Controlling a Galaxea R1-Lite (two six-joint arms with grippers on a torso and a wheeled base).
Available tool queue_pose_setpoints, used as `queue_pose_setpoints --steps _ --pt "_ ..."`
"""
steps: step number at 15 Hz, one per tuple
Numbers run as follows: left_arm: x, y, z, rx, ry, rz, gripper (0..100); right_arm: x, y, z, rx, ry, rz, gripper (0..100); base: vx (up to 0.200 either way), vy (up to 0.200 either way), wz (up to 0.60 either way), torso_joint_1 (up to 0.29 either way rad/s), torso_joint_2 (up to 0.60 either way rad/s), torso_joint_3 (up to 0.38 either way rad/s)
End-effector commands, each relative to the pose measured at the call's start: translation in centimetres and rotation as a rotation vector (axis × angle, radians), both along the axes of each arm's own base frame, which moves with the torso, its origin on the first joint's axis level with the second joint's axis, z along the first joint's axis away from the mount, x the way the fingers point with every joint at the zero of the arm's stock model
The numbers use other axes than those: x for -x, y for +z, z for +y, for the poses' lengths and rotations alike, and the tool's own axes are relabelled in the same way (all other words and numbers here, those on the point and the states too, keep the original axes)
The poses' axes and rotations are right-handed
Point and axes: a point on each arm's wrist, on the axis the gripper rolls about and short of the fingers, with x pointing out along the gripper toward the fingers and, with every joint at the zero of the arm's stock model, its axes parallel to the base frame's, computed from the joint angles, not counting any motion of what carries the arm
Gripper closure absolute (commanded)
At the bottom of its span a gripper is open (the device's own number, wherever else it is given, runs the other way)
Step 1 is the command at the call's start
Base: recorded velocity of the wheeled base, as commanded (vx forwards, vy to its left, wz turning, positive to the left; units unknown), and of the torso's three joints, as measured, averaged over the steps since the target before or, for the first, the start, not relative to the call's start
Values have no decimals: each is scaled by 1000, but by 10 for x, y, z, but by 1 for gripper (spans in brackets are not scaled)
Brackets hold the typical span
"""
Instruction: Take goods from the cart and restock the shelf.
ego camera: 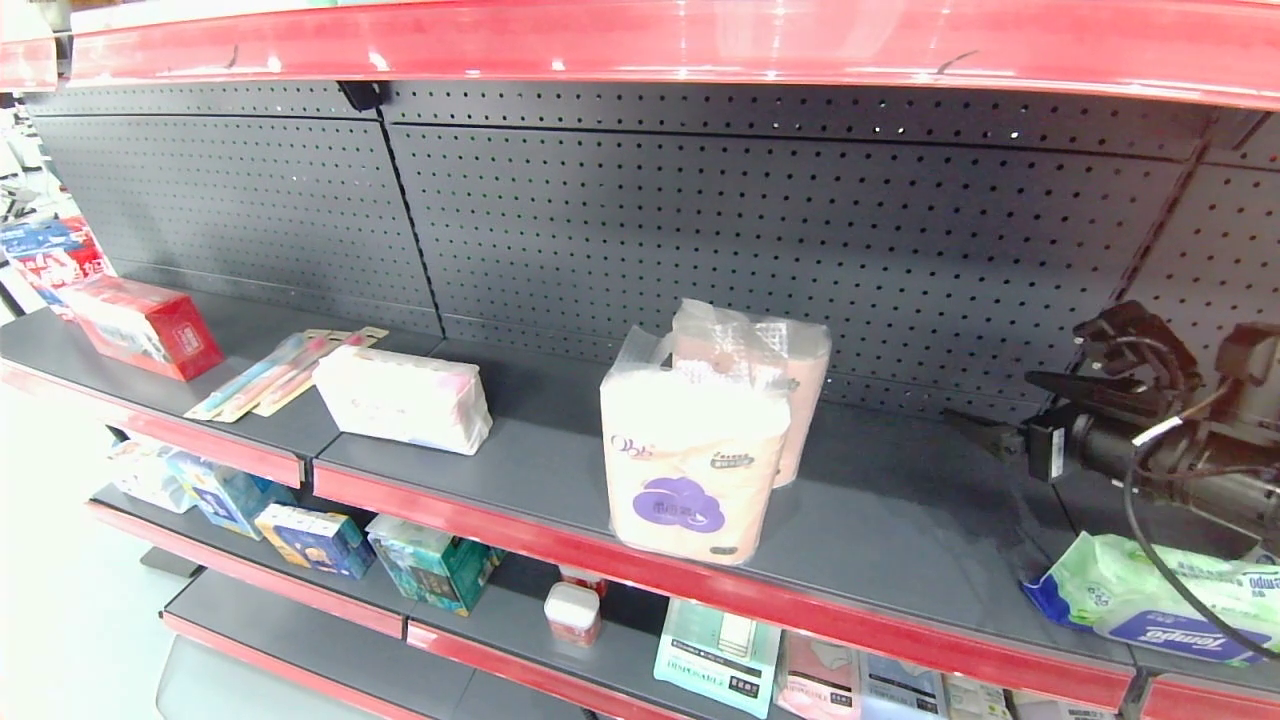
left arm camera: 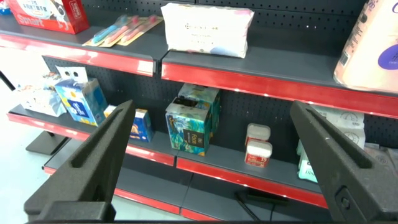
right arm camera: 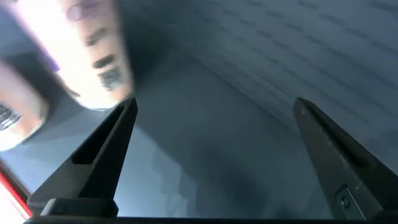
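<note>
The shelf (ego camera: 880, 520) is a dark board with a red front lip and a pegboard back. Near its middle a toilet-roll pack (ego camera: 690, 460) stands upright close to the front lip, white wrap with a purple mark. A second, pinker pack (ego camera: 790, 370) stands just behind it, touching it.

The right jaws hang over the shelf board to the robot's right of the two packs, near them but apart from them. They stand wide apart with nothing between them, their fingers (ego camera: 985, 435) pointing toward the packs. In the right wrist view the rear pack (right arm camera: 81, 50) lies beyond the tip of one finger (right arm camera: 93, 162), outside the gap, and bare shelf board (right arm camera: 205, 155) shows between the two fingers.

Under the right arm, at the shelf's front, lies a green and blue tissue pack (ego camera: 1150, 595).

Toward the robot's left on the same shelf lies a flat white tissue pack (ego camera: 405, 398). Carded toothbrushes (ego camera: 275, 375) lie just beside it, and a red box (ego camera: 145, 325) sits farther left.

The left jaws are held lower, in front of the shelving, facing the lower shelf (left arm camera: 249, 171). They too are spread wide and hold nothing; the fingers (left arm camera: 93, 162) frame a teal box (left arm camera: 193, 121) and two small red-and-white tubs (left arm camera: 258, 146) that stand on that lower shelf, well beyond the tips. Blue boxes (left arm camera: 81, 99) stand farther along it. In this view the white tissue pack (left arm camera: 208, 28) lies on the shelf above, and an edge of the toilet-roll pack (left arm camera: 373, 56) is seen there too.
</note>
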Motion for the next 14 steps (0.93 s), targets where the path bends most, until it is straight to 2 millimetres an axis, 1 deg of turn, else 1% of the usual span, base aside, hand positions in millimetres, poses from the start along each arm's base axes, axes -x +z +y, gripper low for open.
queue_pose_setpoints --steps 1,5,6,7,8,9,10,11,12,13,14 --pt "0 0 0 0 -1 2 0 59 21 2 -41 -115 -80 0 0 0 0 0 0 0" --pt "0 0 0 0 1 2 0 159 30 4 -45 -203 -111 0 0 0 0 0 0 0" --pt "0 0 0 0 1 2 0 170 30 5 -53 -210 -108 0 0 0 0 0 0 0" --pt "0 0 0 0 1 2 0 196 26 6 -82 -212 -92 0 0 0 0 0 0 0" --pt "0 0 0 0 1 2 0 225 18 8 -103 -216 -88 0 0 0 0 0 0 0" --pt "0 0 0 0 1 2 0 240 12 8 -106 -215 -104 0 0 0 0 0 0 0" --pt "0 0 0 0 1 2 0 247 9 9 -106 -213 -121 0 0 0 0 0 0 0" --pt "0 0 0 0 1 2 0 267 -7 10 -112 -199 -165 0 0 0 0 0 0 0" --pt "0 0 0 0 1 2 0 275 -20 11 -119 -165 -181 0 0 0 0 0 0 0" --pt "0 0 0 0 1 2 0 286 -38 11 -136 -96 -241 0 0 0 0 0 0 0" --pt "0 0 0 0 1 0 0 290 -49 11 -146 -87 -261 0 0 0 0 0 0 0"
